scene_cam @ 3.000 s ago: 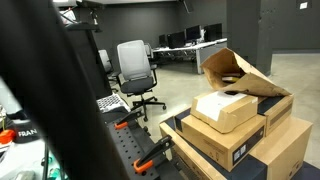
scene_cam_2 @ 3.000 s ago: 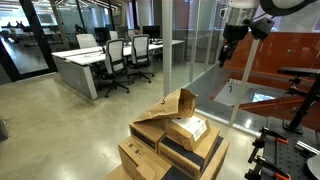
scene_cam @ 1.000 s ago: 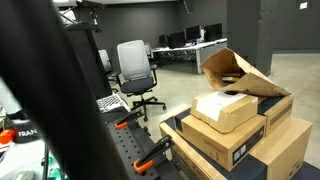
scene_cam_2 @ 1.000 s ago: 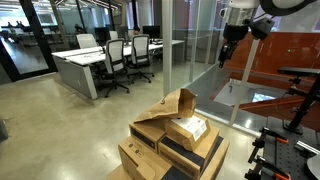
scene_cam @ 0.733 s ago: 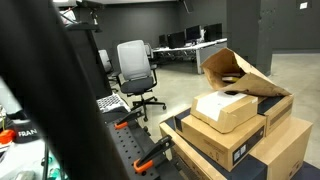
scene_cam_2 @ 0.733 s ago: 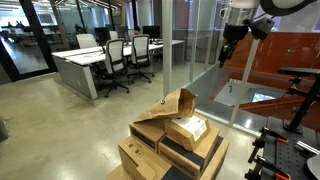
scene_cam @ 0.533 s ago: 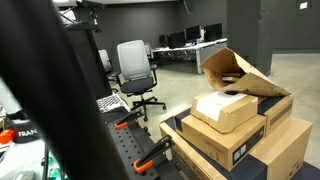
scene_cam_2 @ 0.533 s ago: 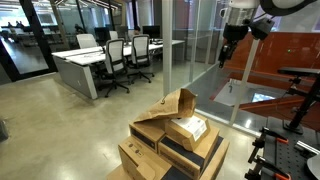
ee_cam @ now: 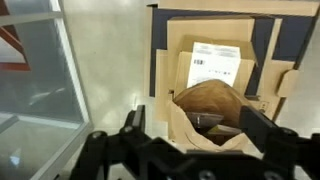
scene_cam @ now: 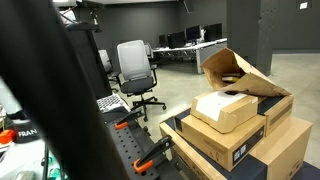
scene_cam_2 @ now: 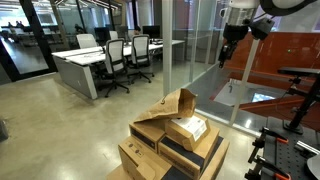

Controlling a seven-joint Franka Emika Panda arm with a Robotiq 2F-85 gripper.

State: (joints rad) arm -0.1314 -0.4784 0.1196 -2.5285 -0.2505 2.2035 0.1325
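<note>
Overhead, the empty end effector (scene_cam_2: 226, 55) gapes wide above a paper bag (ee_cam: 212, 100), interior shadowed.

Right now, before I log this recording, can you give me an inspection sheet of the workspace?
Surface: stack of large brown cardboard boxes on a polished grey floor.
Job's things: crumpled open brown paper bag on top of the stack; small tan cardboard box with white label next to it.
Clutter: orange-handled clamps on a black perforated bench.
Gripper: black two-finger gripper open, empty, high above the bag.
Cables: thin dark cable by the robot's wrist.
Surroundings: grey office chair, glass partition, desks with monitors.
</note>
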